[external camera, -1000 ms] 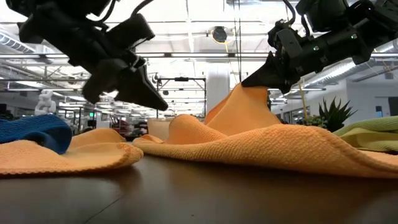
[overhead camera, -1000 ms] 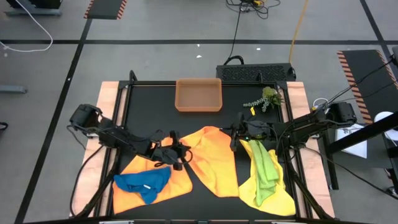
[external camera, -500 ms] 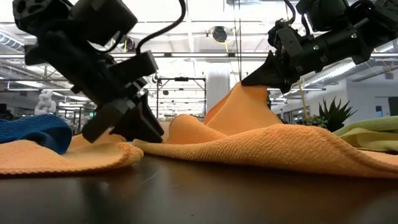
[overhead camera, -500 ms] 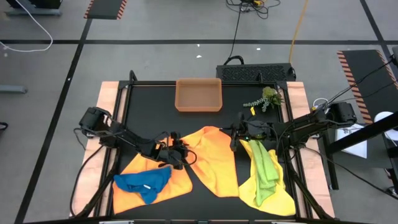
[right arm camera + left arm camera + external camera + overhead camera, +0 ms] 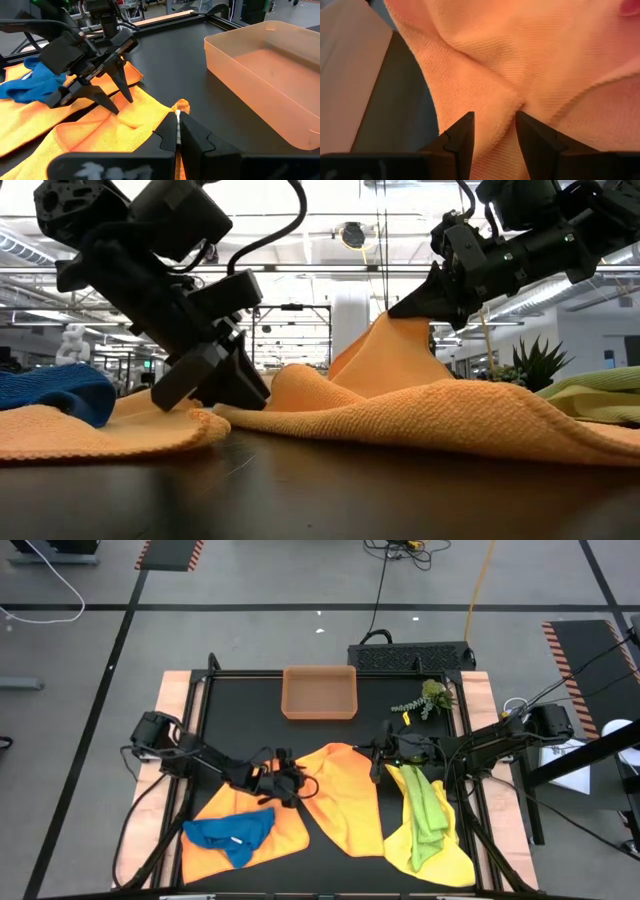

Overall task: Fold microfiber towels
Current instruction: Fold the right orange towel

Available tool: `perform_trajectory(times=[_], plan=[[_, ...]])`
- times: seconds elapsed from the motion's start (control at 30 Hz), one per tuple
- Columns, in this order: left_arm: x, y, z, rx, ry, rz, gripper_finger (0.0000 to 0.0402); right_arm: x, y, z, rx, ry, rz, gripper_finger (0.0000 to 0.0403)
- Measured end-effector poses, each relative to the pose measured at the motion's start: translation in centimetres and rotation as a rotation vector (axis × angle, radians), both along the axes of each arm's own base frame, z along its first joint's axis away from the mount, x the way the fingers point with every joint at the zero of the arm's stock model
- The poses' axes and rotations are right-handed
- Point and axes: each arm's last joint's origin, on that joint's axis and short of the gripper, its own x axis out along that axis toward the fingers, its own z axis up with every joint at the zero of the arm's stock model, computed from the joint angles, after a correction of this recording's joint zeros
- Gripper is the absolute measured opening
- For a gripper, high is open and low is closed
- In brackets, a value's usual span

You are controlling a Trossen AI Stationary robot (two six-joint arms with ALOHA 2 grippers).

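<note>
Only wrist view shows left end effector (image 5: 494,131) parted, straddling orange towel (image 5: 520,60) fold

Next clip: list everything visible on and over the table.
soft orange microfiber towel: one, centre
yellow-orange microfiber towel: one, front left
crumpled blue microfiber towel: one, on the yellow-orange one
yellow microfiber towel: one, front right
lime green microfiber towel: one, on the yellow one
rectangular orange-brown tray: one, back centre
small green plant sprig: one, back right
black table: one
left hand: open, at an orange fold
right hand: shut, lifting orange corner
</note>
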Motion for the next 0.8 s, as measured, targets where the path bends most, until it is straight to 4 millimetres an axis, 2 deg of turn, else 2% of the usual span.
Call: perform_trajectory(times=[0.8], plan=[[0.51,0.3,-0.23,-0.039,-0.02,-0.029,0.0147,0.0,0.0,0.0,0.0,0.0,0.0,0.0]])
